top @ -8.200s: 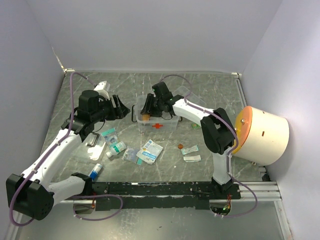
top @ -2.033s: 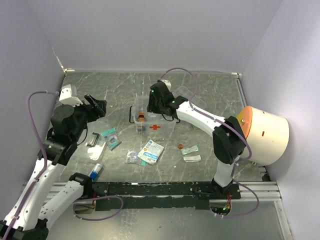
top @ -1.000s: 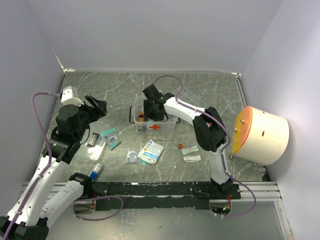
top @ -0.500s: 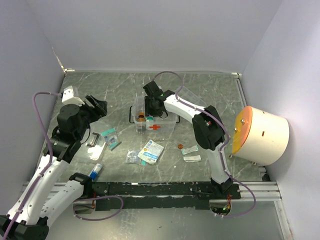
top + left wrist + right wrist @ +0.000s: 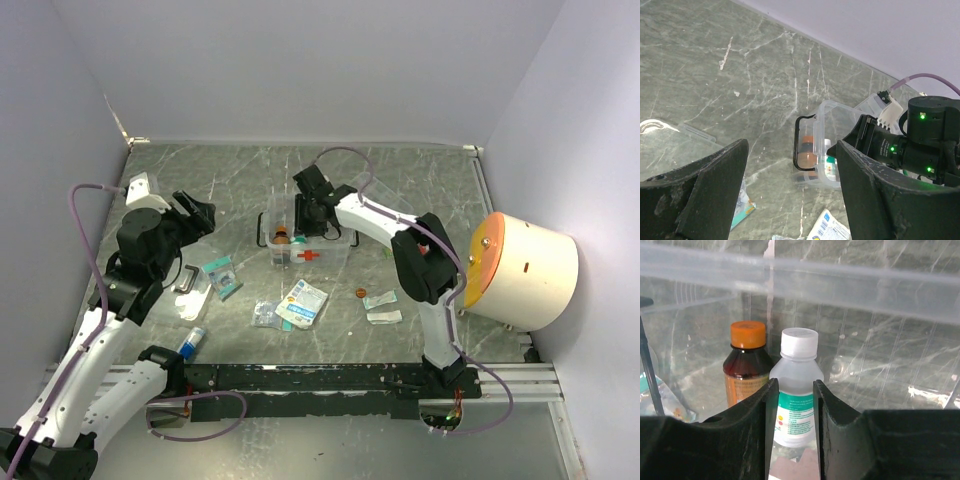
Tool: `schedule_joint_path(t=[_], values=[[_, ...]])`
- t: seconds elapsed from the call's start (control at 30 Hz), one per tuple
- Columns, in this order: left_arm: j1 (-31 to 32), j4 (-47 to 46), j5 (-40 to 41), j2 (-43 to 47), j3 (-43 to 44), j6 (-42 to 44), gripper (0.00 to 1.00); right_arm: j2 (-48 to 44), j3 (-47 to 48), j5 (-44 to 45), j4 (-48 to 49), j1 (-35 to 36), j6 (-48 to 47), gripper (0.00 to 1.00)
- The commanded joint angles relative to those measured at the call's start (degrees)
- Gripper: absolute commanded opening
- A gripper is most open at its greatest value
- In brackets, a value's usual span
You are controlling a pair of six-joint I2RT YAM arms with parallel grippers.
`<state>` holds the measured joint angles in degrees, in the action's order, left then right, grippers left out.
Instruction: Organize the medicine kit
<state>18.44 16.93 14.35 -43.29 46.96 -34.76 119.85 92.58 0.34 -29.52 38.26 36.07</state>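
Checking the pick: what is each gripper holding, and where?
Left gripper holds nothing. Right gripper straddles the body of the white-capped bottle in the medicine kit; whether it grips cannot be told.

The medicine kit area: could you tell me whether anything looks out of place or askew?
Inside the medicine kit, both bottles stand upright. Outside it, packets lie scattered on the table, and a blue-and-white container lies on its side.

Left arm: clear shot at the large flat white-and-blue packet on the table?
Probably yes: the left gripper is open and empty, the large flat white-and-blue packet lies uncovered, and nothing tall stands between.
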Motion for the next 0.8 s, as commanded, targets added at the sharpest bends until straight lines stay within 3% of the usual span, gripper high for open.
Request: schedule_joint_path(t=[0.0,0.2,0.5,0.77], values=[[-0.4,-2.1,0.1,-0.1,-0.7,-0.5,0.81,-2.2,-2.7,-2.8,-0.9,0.7,2.2,0.34],[-0.5,-2.5,-0.6,-0.5,-0.7,-0.3,0.81,-3.6,-0.1,-0.8,-1.1,0.6,1.4,0.45],[-0.5,-3.3,-3.2,0.1,-0.4,0.7,0.82,-12.2,0.4,2.0,-0.2,0.6,-0.1,0.48],[-0.4,-9.5,-20.0,-1.5,-0.7,3.0,0.84,-26.0,-11.7,-1.2,6.2,4.0,-0.8,0.52]])
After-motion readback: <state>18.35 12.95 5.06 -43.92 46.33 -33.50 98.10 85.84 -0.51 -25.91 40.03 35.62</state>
